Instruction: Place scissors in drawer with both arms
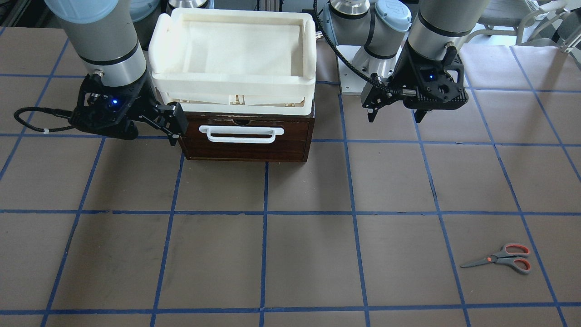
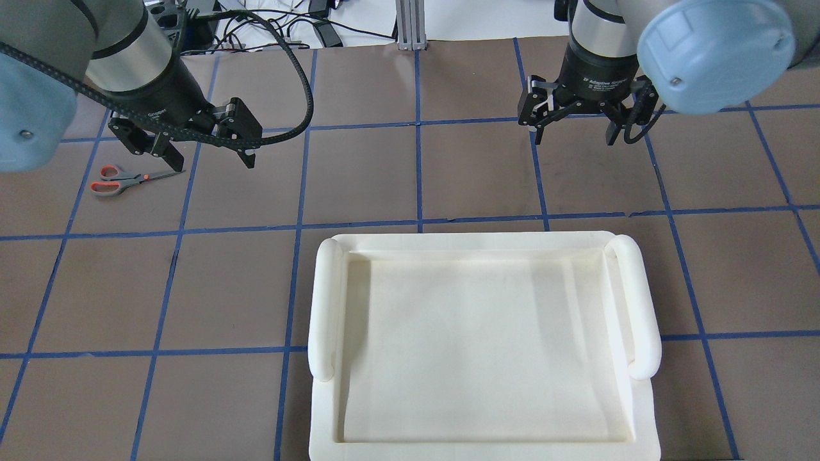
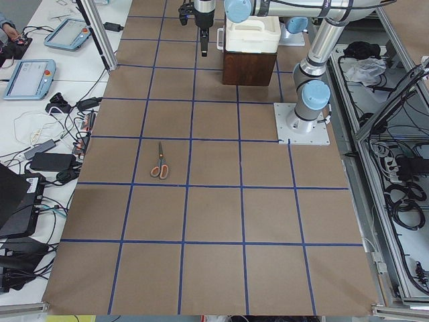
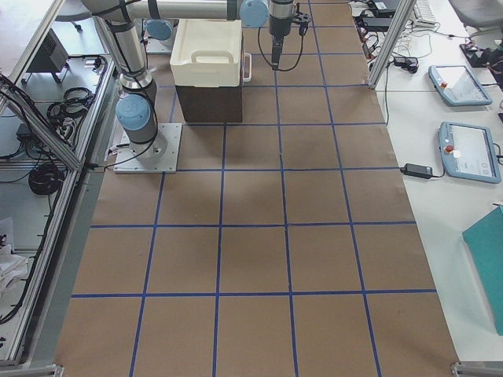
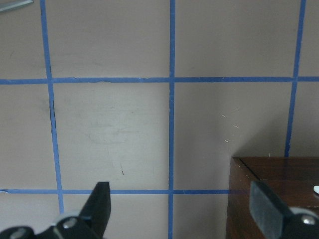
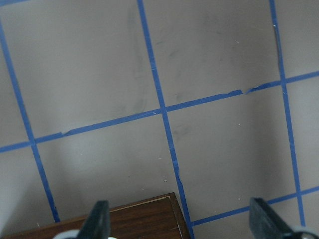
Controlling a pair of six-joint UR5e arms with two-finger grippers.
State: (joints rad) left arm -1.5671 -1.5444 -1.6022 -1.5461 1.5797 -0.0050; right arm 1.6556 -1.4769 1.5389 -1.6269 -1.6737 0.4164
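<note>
The scissors [image 1: 490, 259] lie flat on the brown table, blades closed, toward the left arm's side; they also show in the overhead view [image 2: 138, 179] and the exterior left view [image 3: 159, 164]. The dark brown drawer [image 1: 247, 145] is closed, with its white bar handle [image 1: 245, 134] facing away from the robot. My left gripper [image 1: 395, 113] [image 2: 208, 153] is open and empty, hovering beside the drawer and apart from the scissors. My right gripper [image 1: 150, 134] [image 2: 576, 133] is open and empty at the drawer's other front corner. Both wrist views show a corner of the drawer top [image 5: 279, 194] [image 6: 134, 219].
A cream-white plastic tray [image 1: 231, 86] [image 2: 323, 301] sits on top of the drawer box. The left arm's base plate [image 1: 349, 77] is bolted beside it. A cable loop [image 1: 27, 120] hangs off the right wrist. Desks with teach pendants [image 3: 30, 74] line the far table edge.
</note>
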